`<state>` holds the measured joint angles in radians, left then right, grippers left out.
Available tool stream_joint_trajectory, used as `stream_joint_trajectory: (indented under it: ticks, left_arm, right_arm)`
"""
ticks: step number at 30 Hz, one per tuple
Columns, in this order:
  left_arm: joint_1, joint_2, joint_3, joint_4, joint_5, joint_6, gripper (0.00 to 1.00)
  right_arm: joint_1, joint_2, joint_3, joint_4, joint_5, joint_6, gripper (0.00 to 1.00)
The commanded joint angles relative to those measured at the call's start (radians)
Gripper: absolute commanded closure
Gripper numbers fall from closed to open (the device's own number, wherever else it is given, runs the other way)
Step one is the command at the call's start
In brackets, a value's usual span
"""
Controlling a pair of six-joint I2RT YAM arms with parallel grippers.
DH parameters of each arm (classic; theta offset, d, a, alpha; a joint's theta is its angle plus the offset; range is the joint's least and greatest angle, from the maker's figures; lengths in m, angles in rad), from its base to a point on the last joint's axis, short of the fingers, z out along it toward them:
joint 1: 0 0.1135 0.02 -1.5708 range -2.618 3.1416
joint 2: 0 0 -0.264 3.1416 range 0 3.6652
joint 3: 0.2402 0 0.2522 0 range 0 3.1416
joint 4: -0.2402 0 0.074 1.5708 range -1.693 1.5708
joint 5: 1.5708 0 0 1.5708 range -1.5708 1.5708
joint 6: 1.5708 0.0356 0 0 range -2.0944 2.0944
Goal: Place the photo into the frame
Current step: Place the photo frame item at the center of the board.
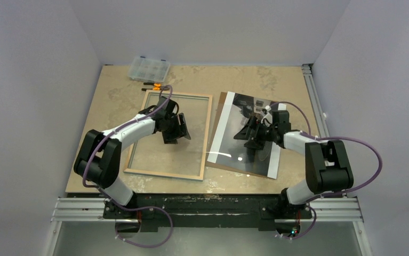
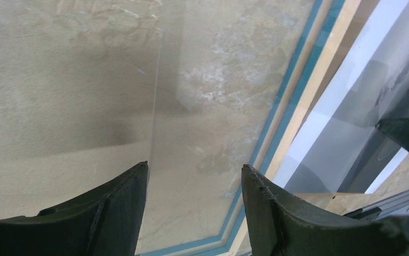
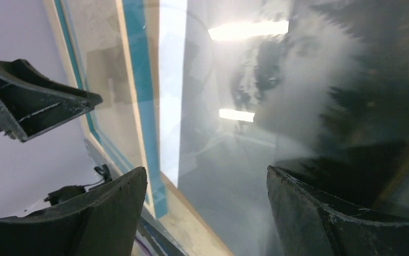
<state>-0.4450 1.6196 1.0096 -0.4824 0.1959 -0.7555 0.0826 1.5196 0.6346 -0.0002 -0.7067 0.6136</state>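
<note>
The photo (image 1: 233, 146) has a glossy paper surface that mirrors the lights. The frame (image 1: 207, 136) is smooth, light wood around clear glazing. The counter (image 1: 277, 80) looks matt and mottled like stone.

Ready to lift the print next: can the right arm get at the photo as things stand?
Probably yes. The right end effector hangs open right above the photo, with nothing lying on it. The photo lies flat on a brown board, though, so catching an edge may be tricky.
</note>
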Motion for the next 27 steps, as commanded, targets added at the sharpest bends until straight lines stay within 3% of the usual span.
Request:
stream_joint_trajectory:
  ticks: [1, 8, 12, 18, 22, 27]
  left_arm:
    - [0.021, -0.045, 0.03, -0.05, -0.052, 0.022, 0.37]
    - [0.023, -0.083, 0.103, -0.311, -0.393, 0.073, 0.18]
    - [0.023, -0.117, 0.11, -0.38, -0.497, 0.087, 0.18]
    - [0.023, -0.176, 0.073, -0.31, -0.412, 0.098, 0.25]
    - [0.024, -0.2, 0.054, -0.247, -0.319, 0.106, 0.32]
    - [0.021, -0.188, 0.023, -0.156, -0.205, 0.102, 0.51]
  right_arm:
    - [0.076, 0.013, -0.015, 0.068, -0.052, 0.058, 0.18]
    - [0.196, 0.034, 0.025, 0.143, -0.023, 0.143, 0.19]
    - [0.261, 0.046, 0.063, 0.154, -0.001, 0.167, 0.19]
    - [0.258, -0.044, 0.092, 0.01, 0.119, 0.111, 0.19]
    - [0.192, -0.079, 0.104, -0.094, 0.166, 0.075, 0.18]
    - [0.067, -0.062, 0.087, -0.145, 0.14, 0.028, 0.18]
